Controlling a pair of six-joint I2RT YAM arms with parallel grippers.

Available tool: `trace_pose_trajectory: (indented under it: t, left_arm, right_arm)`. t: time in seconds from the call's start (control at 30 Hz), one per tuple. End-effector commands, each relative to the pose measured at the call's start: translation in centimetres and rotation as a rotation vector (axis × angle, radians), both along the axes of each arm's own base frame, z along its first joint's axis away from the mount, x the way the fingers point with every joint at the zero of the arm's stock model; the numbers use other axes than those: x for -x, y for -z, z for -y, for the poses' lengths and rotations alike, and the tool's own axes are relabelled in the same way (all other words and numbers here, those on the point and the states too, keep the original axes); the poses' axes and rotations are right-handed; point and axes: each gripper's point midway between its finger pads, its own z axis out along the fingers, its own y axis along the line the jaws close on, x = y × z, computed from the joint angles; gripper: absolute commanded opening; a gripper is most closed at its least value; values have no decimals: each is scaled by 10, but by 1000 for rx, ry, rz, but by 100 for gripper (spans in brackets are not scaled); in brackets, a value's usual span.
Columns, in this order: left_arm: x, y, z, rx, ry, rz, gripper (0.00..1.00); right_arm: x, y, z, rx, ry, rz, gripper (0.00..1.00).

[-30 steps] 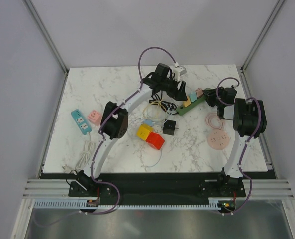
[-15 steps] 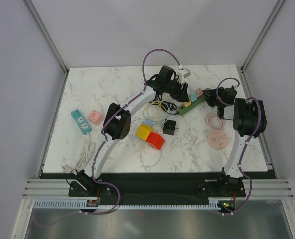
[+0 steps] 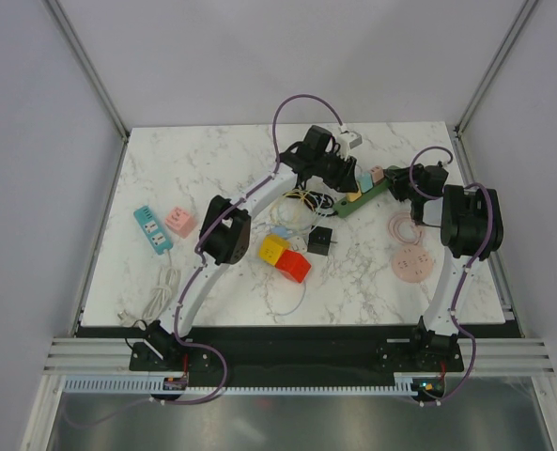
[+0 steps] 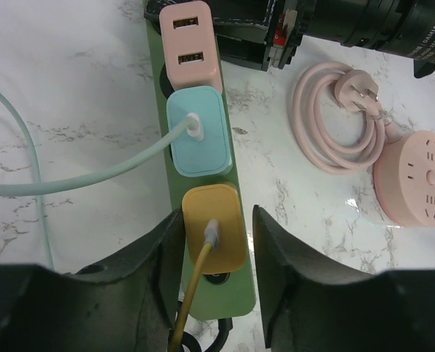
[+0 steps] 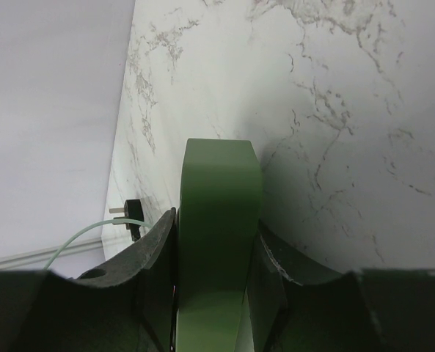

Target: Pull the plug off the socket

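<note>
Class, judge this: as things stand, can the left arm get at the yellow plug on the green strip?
Probably yes: the left hand straddles the yellow plug with nothing in between, and the right hand grips the green strip at its end.

Glossy marble-look tbl [image 4: 78, 66] — matt plastic plug [image 4: 224, 209], pwr strip [image 4: 230, 297]

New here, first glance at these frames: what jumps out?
The left gripper straddles the yellow plug on the green power strip, back-centre of the table. The right gripper clamps the strip's right end; a pink round socket with coiled cord lies on the table's right side.
</note>
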Motion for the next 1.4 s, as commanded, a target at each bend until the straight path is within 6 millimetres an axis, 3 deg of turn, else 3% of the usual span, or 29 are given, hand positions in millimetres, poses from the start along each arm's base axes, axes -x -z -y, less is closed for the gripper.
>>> trace_pose_trajectory:
  t: [0.0,0.13,0.37,0.43,0.47,0.6,0.73,0.87,0.93,1.03,1.07,1.1,1.13,1.23,1.27,1.3,1.33,1.37]
  left_arm:
    - [4,-6,12,19,26,25,46]
    - [6,-1,15,21,35,11,44]
    - [11,4,17,22,61,-5,50]
    - [10,3,17,23,60,-1,45]
    - [7,4,16,17,49,3,32]
    - [-7,-11,9,18,-16,45,2]
    - [-13,-43,4,109,-78,70,2]
    - [0,-99,4,396,-53,65,2]
    - [5,-112,3,470,-29,52,2]
    - [7,-112,4,419,-73,87,2]
    - [-16,-108,-1,303,-172,279,2]
    - [2,-86,10,158,-167,311,2]
    - [-3,-80,11,72,-154,425,2]
    - [-3,-87,13,143,-144,349,2]
    - [7,-87,16,198,-84,290,2]
    - [-1,-89,5,238,-87,248,2]
    - [-2,-106,5,339,-90,196,2]
    - [-1,-104,-7,386,-59,134,2]
  right_arm:
    - [-8,-4,4,93,-29,57,0]
    - [-8,-5,4,89,-27,60,0]
    - [-10,-12,2,83,-25,83,0]
    - [-10,-12,1,83,-27,83,0]
    - [-10,-12,0,83,-28,85,0]
    - [-10,-11,-1,93,-32,82,0]
    - [-5,-7,7,160,2,48,0]
    - [-3,-13,19,274,31,40,0]
    - [-4,-12,19,275,26,38,0]
    - [-3,-4,16,255,18,26,0]
    - [-3,-3,16,253,19,22,0]
    - [-4,-3,16,254,17,20,0]
    - [-4,-2,17,257,22,18,0]
    - [-3,-1,18,259,28,12,0]
    - [-2,-1,20,259,31,10,0]
    - [-2,1,21,257,35,7,0]
    - [-1,2,20,253,33,4,0]
    - [-1,3,22,250,37,3,0]
